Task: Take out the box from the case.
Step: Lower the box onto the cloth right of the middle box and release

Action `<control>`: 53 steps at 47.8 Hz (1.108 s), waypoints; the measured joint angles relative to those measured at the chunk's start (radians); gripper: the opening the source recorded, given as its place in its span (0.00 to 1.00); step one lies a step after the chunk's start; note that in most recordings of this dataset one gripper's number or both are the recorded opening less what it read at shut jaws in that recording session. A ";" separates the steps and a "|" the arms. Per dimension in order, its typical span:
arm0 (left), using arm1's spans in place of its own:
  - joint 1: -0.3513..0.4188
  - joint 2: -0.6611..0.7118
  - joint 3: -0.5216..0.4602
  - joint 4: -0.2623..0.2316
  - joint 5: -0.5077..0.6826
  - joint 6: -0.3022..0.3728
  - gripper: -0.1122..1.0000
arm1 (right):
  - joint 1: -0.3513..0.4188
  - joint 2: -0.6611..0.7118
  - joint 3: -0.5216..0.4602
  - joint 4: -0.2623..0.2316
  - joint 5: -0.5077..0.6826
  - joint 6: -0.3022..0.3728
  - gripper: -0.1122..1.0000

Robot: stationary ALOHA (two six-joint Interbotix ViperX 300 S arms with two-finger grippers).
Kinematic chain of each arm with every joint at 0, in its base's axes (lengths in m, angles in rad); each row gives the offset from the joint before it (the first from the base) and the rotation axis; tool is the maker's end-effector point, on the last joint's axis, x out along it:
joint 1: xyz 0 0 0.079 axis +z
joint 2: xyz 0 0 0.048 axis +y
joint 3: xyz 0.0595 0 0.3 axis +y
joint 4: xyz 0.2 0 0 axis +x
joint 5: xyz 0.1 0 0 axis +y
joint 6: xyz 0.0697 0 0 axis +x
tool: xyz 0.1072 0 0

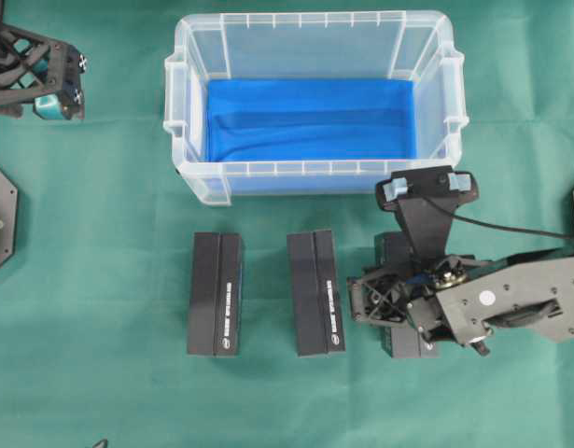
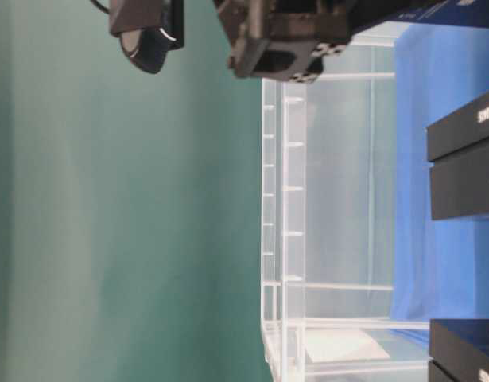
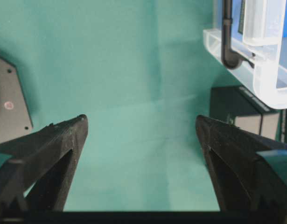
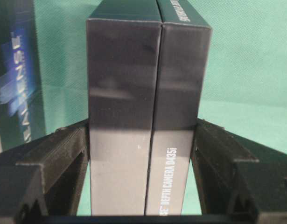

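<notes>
A: Where was the box (image 4: 148,116)?

B: It was out of the case (image 1: 315,177) and down on the green counter (image 1: 100,280), just in front of the case's near wall. The right tool (image 4: 142,158) was clamped on it, one finger pressed on each long side.

A: Was anything left in the case?

B: Only the blue cloth (image 1: 310,117) on its bottom. Two more black boxes lay in front of the case too, the first box (image 1: 216,293) and the second box (image 1: 315,292), side by side.

A: And the left tool (image 3: 141,135)?

B: It hung over bare counter, off past the case's left end, with its fingers wide apart and nothing between them.

A: How would the box feel to hold?

B: I think it was stiff card, smooth and a bit shiny, so it could slip. It looked light. It had a lid that met the base along a seam, so holding the two long sides looked best, since that squeezed lid and base together
</notes>
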 measured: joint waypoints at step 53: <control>0.000 0.000 0.000 0.000 -0.002 0.000 0.98 | -0.005 -0.018 0.031 -0.003 -0.043 -0.005 0.95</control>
